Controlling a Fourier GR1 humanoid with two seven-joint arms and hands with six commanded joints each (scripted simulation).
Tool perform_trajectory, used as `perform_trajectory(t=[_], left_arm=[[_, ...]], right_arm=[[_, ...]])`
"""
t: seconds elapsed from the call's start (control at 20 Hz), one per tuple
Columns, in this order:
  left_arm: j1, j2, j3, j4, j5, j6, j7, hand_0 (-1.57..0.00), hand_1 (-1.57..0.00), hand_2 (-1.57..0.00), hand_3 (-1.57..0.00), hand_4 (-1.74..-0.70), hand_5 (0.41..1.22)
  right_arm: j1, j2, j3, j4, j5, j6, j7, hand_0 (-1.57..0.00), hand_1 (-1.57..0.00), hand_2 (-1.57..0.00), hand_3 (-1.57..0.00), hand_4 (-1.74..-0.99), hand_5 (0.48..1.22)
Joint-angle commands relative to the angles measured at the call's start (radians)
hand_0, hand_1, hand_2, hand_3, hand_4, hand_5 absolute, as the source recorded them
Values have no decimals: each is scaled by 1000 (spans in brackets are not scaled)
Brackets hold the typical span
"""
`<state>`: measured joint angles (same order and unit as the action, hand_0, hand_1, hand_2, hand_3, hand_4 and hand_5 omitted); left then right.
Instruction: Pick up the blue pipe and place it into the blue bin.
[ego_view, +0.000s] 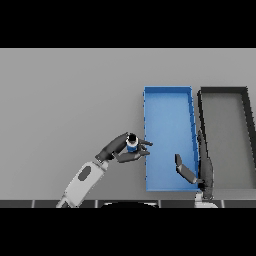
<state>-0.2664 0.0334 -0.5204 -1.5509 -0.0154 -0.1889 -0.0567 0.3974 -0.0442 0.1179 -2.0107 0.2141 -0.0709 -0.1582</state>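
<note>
A short blue pipe (132, 144) with a dark top end stands upright in my left hand (121, 150), whose fingers and thumb are curled round it. The pipe is just left of the blue bin (168, 95), close to its left wall and about level with the bin's lower half. My right hand (184, 170) shows at the bin's lower right corner, over the bin floor, with its fingers straight and nothing in it.
A dark grey bin (223, 90) stands directly right of the blue bin, their long walls side by side. The grey table (65, 100) stretches away to the left and back.
</note>
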Motion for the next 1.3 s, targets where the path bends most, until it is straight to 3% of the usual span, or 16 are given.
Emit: perform_trajectory(t=[0.0, 0.15, 0.3, 0.45, 0.55, 0.75, 0.85, 0.95, 1.25], left_arm=[[-2, 4, 11, 2, 7, -11, -9, -1571, -1571, -1571, -1571, -1467, 1221], [2, -17, 12, 6, -1, -24, -12, -1571, -1571, -1571, -1571, -1467, 1221], [1, -28, 18, 3, -11, -30, 7, -1571, -1571, -1571, -1571, -1467, 1221], [-2, -31, 28, 15, -26, -38, 12, -1571, -1571, -1571, -1571, -1467, 1221], [-1, -33, 32, 1, -29, -45, 16, -1571, -1571, -1571, -1571, -1467, 1221], [-13, -39, 54, 22, -38, -66, 3, -1571, -1571, -1571, -1571, -1467, 1221], [-24, -50, 63, 37, -47, -71, -7, -1571, -1571, -1571, -1571, -1466, 1221], [-7, -50, 65, 26, -42, -89, -9, -1571, -1571, -1571, -1571, -1464, 1221], [10, -61, 88, 16, -49, -114, 24, -1571, -1571, -1571, -1571, -1469, 1221]], right_arm=[[4, -23, 4, -44, -78, 67, 26, 1, -22, -89, -1, -1202, 624], [-78, -108, 1, -98, -214, 190, 227, 1, -23, -118, -1, -1224, 600], [-211, -175, 8, -111, -305, 270, 374, 1, -11, -106, 0, -1247, 568], [-339, -210, 55, -121, -309, 301, 484, 1, -5, -90, 1, -1270, 558], [-413, -237, 73, -123, -328, 329, 529, 1, -3, -66, 1, -1291, 558], [-560, -209, 150, -92, -344, 352, 596, 1, -1, -42, 1, -1300, 560], [-592, -193, 185, -89, -363, 368, 625, 1, 0, -45, 1, -1282, 555], [-658, -187, 205, -76, -360, 381, 608, 1, 0, -48, 1, -1253, 554], [-831, -155, 240, -3, -365, 394, 721, -23, -32, -83, 1, -1186, 521]])
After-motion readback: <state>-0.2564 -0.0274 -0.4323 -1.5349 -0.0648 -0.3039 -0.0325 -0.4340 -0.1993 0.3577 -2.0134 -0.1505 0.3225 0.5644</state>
